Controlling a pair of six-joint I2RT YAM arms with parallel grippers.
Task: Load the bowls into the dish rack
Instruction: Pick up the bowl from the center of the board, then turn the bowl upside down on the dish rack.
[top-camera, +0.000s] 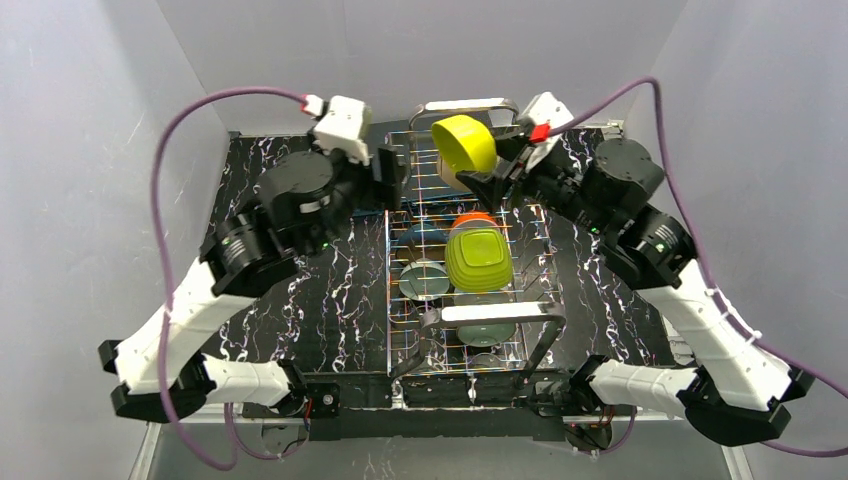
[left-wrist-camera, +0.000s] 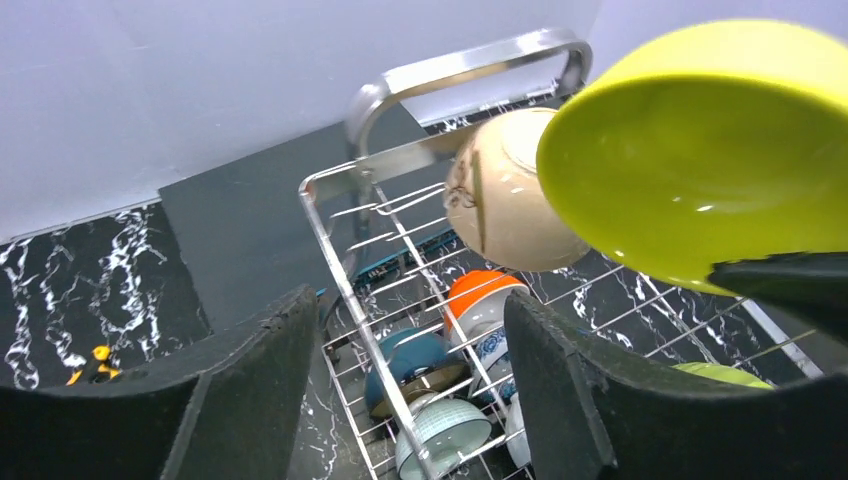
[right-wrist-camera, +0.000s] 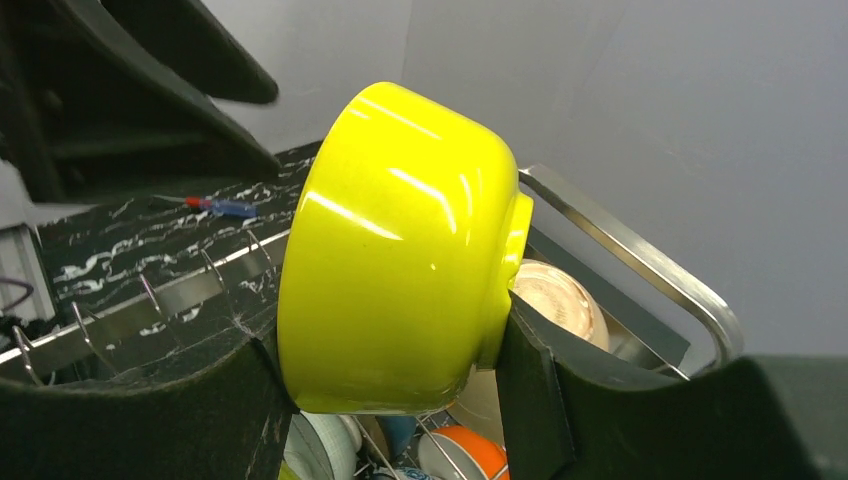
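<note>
Done: several bowls (top-camera: 480, 260) stand in the dish rack (top-camera: 497, 313) | right gripper (right-wrist-camera: 390, 380) pinching yellow bowl (right-wrist-camera: 400, 240), tilted above rack's far end | left gripper (left-wrist-camera: 410, 380) spread, empty, beside far-left corner | left: seat yellow bowl, likely last.

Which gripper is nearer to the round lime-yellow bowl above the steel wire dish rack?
Right. The right gripper clamps the round lime-yellow bowl; the left gripper stands open to its left, apart.

The beige bowl (left-wrist-camera: 500, 205) is partly hidden behind the lime-yellow bowl (left-wrist-camera: 700, 150), which is cut off at the edge.
</note>
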